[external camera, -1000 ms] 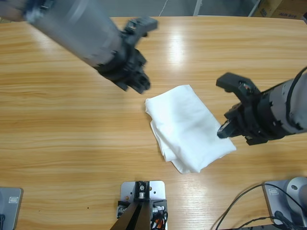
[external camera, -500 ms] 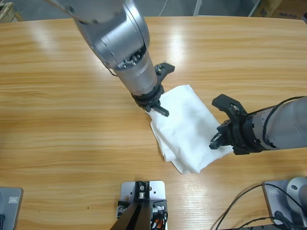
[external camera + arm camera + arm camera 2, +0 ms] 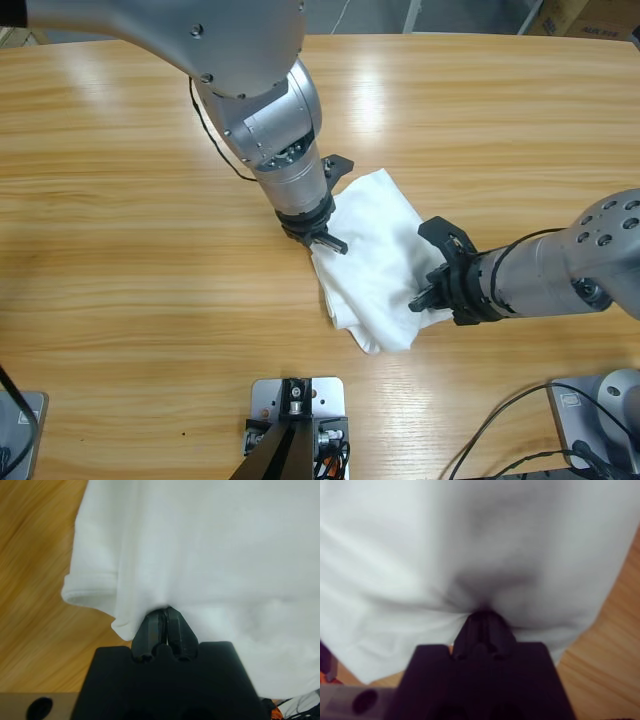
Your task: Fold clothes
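Left jaws: your left gripper (image 3: 163,625) has its jaws pressed together, pinching the T-shirt's (image 3: 375,255) cloth at a folded edge; in the high view this gripper (image 3: 322,238) sits at the shirt's upper-left edge.
Right jaws: your right gripper (image 3: 482,622) is likewise clenched, cloth puckered at its tips; from above it (image 3: 428,295) bites the shirt's right edge.
T-shirt: white, folded into a rumpled oblong, lying slantwise on the table (image 3: 120,250) near the middle, between your two arms.
Left arm: descends from the upper left.
Right arm: enters from the right edge.
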Robot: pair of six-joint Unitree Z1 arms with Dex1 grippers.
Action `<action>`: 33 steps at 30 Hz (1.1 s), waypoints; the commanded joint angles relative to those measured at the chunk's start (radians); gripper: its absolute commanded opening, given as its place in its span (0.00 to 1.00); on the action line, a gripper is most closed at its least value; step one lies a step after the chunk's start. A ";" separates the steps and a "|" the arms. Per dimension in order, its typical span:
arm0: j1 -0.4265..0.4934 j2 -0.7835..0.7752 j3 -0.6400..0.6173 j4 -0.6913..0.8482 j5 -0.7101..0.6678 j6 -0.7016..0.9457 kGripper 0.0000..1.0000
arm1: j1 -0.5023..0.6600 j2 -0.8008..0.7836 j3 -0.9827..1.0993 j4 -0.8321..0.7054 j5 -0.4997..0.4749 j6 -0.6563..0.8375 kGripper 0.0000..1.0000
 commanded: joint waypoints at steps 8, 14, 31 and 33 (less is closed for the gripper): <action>-0.008 -0.190 -0.063 0.115 0.141 0.112 0.00 | -0.010 -0.268 -0.314 0.549 -0.090 -0.100 0.00; -0.042 -0.073 -0.218 0.108 0.064 0.303 0.00 | 0.029 -0.199 -0.282 0.395 -0.081 -0.074 0.00; -0.006 0.171 -0.334 0.120 0.010 0.078 0.00 | 0.247 -0.106 -0.044 -0.006 -0.057 0.157 0.00; -0.001 0.177 -0.338 0.119 0.006 0.050 0.00 | 0.274 -0.080 -0.026 -0.055 -0.057 0.177 0.00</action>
